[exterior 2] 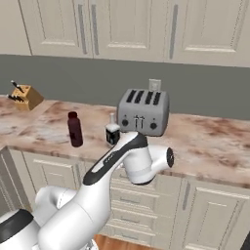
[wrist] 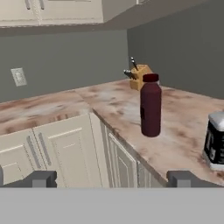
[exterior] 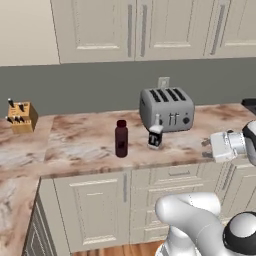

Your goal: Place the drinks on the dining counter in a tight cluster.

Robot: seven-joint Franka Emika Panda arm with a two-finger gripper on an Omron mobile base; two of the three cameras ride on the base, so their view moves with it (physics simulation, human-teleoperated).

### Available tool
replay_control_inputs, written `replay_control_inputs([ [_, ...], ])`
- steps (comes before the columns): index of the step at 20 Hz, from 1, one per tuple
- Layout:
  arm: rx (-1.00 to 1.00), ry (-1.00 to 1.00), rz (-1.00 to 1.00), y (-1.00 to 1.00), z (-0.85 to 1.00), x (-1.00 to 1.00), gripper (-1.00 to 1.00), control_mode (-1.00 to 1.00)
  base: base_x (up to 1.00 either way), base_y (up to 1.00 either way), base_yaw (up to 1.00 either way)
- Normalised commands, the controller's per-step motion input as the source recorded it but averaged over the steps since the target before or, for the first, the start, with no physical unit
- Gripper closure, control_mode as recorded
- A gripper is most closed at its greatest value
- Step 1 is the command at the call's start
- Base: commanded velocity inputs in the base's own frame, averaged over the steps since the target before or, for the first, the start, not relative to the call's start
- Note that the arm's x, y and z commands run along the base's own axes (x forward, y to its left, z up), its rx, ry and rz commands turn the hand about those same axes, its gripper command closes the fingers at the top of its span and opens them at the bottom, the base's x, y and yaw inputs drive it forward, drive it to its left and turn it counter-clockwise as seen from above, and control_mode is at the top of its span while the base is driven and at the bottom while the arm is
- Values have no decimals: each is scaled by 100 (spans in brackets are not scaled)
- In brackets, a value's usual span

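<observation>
- The maroon bottle (exterior: 121, 138) stands upright on the marbled desk (exterior: 80, 145), dark cap on, its contents too dark to read.
- Just beside it, toward the toaster (exterior: 166, 108), stands the white bottle (exterior: 155, 135) with a black label, also upright. The two are near each other but apart.
- The wooden knife block (exterior: 21, 116) holds dark-handled knives in its slots and sits well apart from the bottles, at the far corner of the desk.
- My hand view looks along the desk edge: the maroon bottle (wrist: 151, 105) is in the middle, the white bottle (wrist: 215, 140) is cut off at the right edge, and the knife block (wrist: 140, 76) is behind them.
- The right base view adds my white forearm (exterior 2: 122, 161), which covers the desk's front edge below the white bottle (exterior 2: 113, 132).
- My tool (wrist: 111, 179) hangs in front of the cabinet doors, off the desk, fingers spread wide and pinching nothing.
</observation>
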Motion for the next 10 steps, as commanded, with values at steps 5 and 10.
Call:
replay_control_inputs([
  [5, 0, 0, 0, 0, 0, 0, -100, 100, 67, 15, 9],
  [10, 0, 0, 0, 0, 0, 0, -100, 100, 49, 13, 11],
])
